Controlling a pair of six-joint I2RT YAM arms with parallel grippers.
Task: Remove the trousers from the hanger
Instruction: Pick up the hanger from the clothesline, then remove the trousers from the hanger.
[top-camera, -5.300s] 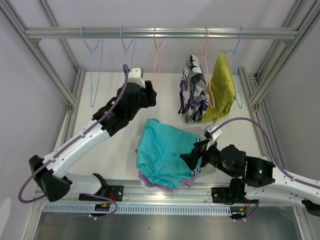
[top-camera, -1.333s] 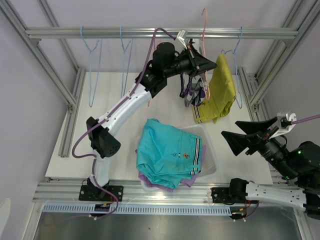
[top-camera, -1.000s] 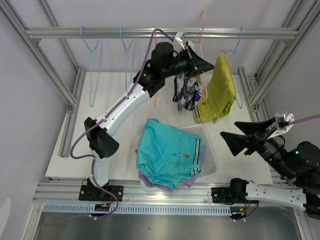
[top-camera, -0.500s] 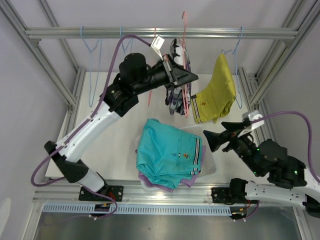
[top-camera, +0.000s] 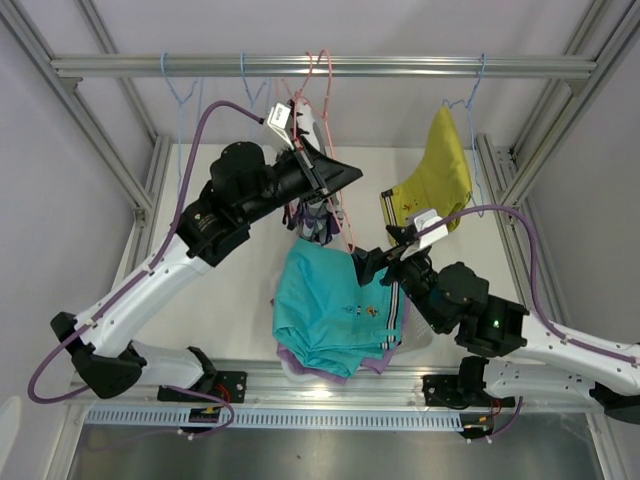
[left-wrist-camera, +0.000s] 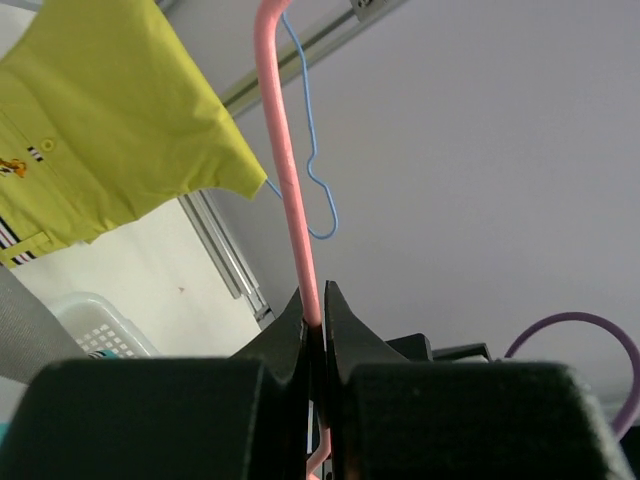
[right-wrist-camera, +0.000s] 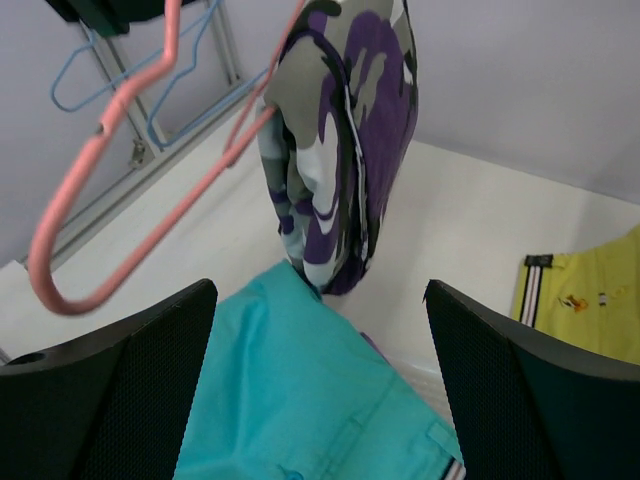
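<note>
My left gripper (top-camera: 338, 176) is shut on the shaft of a pink hanger (left-wrist-camera: 285, 170), its hook over the rail. The purple-grey-white camouflage trousers (top-camera: 314, 217) hang from that hanger, their lower end just above the teal trousers (top-camera: 335, 310) in the white basket (top-camera: 420, 335). From the right, my right gripper (top-camera: 368, 263) faces the camouflage trousers (right-wrist-camera: 340, 150), open with nothing between its fingers (right-wrist-camera: 150, 390). Mustard yellow trousers (top-camera: 436, 180) hang on a blue hanger (top-camera: 474, 95) at the rail's right end.
Lilac cloth (top-camera: 300, 362) shows under the teal trousers at the basket's front. Empty blue hangers (top-camera: 186, 130) and a second pink one (top-camera: 296, 95) hang on the rail (top-camera: 130, 66) at the left. Frame posts (top-camera: 100, 140) slant along both sides.
The left arm has carried the pink hanger with the camouflage trousers left and down onto the rail. The right arm has swung in leftward and lower, toward those trousers.
</note>
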